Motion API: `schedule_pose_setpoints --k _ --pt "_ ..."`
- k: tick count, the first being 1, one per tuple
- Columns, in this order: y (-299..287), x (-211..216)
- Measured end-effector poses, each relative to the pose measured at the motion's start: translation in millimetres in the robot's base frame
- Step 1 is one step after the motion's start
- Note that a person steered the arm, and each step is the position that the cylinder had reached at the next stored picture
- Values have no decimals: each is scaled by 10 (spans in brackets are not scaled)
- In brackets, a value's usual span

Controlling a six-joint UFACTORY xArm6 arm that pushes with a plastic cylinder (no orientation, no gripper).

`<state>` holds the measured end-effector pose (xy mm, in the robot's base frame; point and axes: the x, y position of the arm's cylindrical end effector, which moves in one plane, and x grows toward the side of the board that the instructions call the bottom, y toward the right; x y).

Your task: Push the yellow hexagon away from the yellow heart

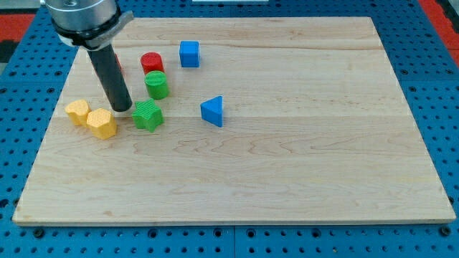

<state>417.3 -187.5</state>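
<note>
My tip (122,109) is resting on the wooden board (301,165) at the view's left, a bare rod gripping nothing (there are no jaws to open), sitting just above the yellow hexagon (102,123) and beside the green star-like block (148,115). The hexagon is lying against the yellow heart (77,112) on its left. Farther up are standing a green cylinder (156,84), a red cylinder (151,62) and a blue cube (189,54); a blue triangle (212,111) is sitting rightward.
</note>
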Motion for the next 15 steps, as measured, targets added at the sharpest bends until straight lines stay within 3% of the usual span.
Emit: schedule_pose_setpoints --k 2,4,7,10,12,15 --pt "-579 -68" --pt "-778 -57" --pt "-614 238" --pt "49 328" --pt "91 702" --pt "62 463"
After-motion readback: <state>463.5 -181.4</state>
